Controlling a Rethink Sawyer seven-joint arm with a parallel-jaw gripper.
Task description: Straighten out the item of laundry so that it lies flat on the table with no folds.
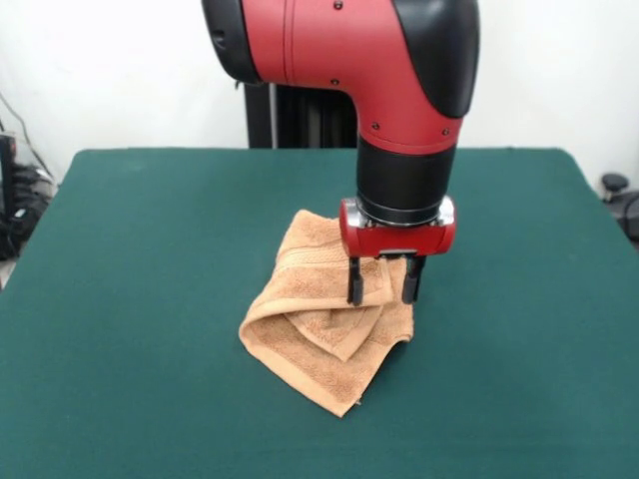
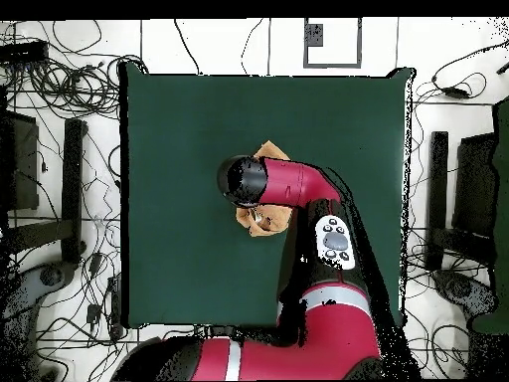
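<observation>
One folded towel (image 1: 324, 334); corner points toward camera.

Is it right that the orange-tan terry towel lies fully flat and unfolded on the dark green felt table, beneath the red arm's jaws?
Not quite: the orange-tan terry towel is folded and bunched, as the front view shows. It does lie on the dark green felt table, beneath the red arm's gripper.

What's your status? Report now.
Pincer open, fingers down at the towel. Towel crumpled, folded over itself, mid-table. Nothing else in the way.

One towel (image 1: 324, 314), one table (image 1: 150, 299), one arm (image 1: 399, 60), one claw (image 1: 383, 284)
</observation>
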